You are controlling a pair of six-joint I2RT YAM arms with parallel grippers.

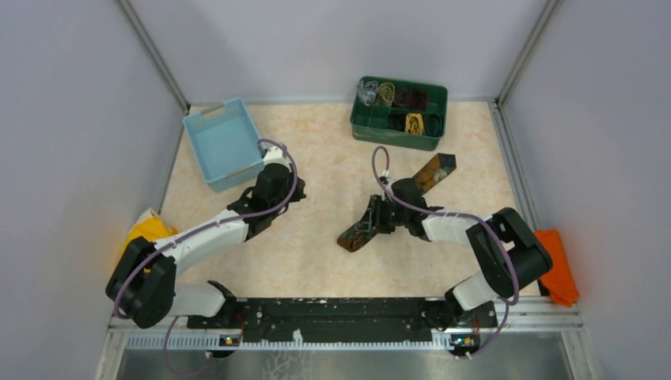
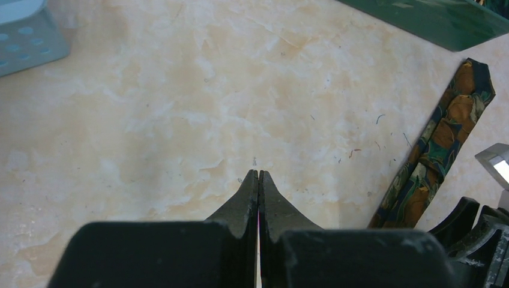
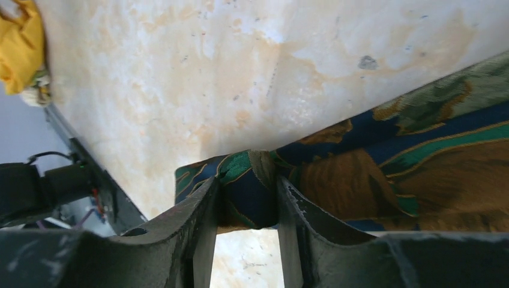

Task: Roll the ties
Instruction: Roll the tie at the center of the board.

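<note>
From above, the patterned tie (image 1: 437,169) lies diagonally across the counter (image 1: 316,261), with the right hand (image 1: 365,228) on its narrow end. In the left wrist view, the left hand (image 2: 259,175) is pressed shut and empty, with the patterned tie to its right. In the right wrist view, the right hand's fingers (image 3: 198,222) are opening around a fold of the patterned tie.

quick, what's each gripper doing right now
Left gripper: closed, holding nothing.
Right gripper: opening around the folded end of the patterned tie.
</note>
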